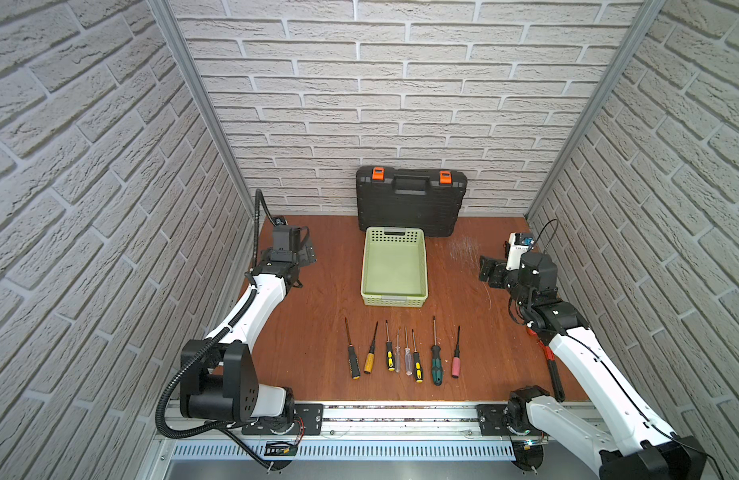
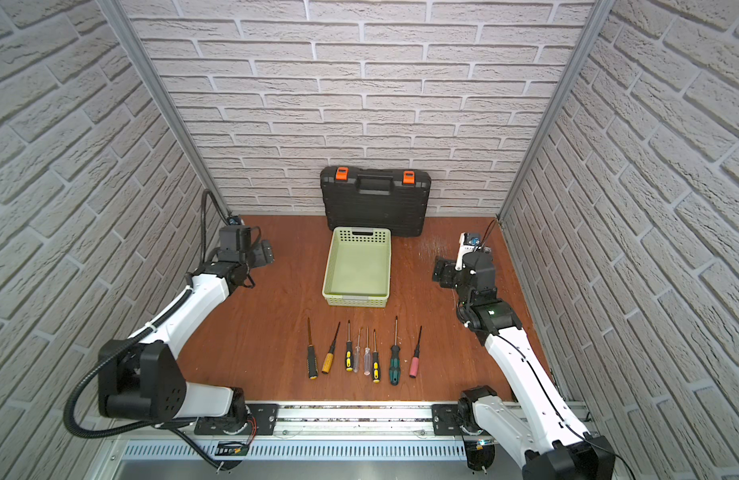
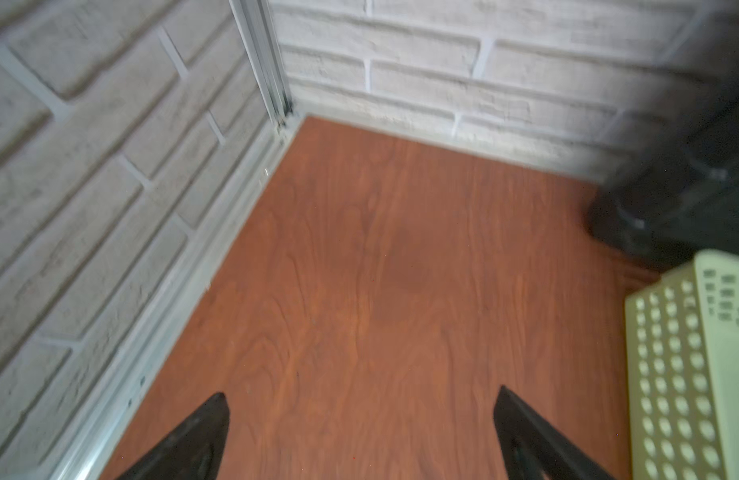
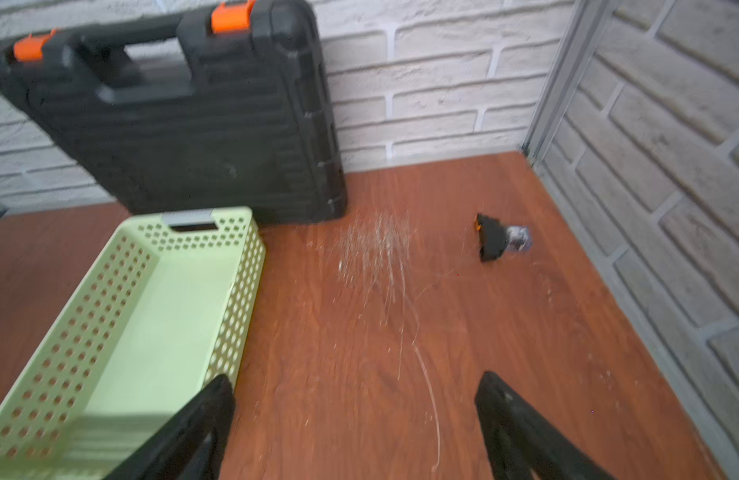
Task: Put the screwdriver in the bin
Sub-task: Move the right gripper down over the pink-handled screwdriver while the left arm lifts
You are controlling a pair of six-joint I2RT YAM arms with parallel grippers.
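Frankly, both wrist views are smeared. The left wrist view cuts the bin (image 3: pixel 687 374) to one perforated corner, with the tool case (image 3: pixel 683 178) a dark blur behind it. Small black-and-orange object (image 4: pixel 494 237) on the table (image 4: pixel 359 311): cannot identify.

Left gripper (image 3: pixel 361 395): jaws wide over bare wood, gripping nothing. Right gripper (image 4: pixel 356 378): jaws wide, nothing between them.

Eight screwdrivers (image 1: pixel 408 360) lie in a row at 6 o'clock of the bin, apart from it. Grippers sit at 9 and 3 o'clock of the bin, with open wood between each and its walls.
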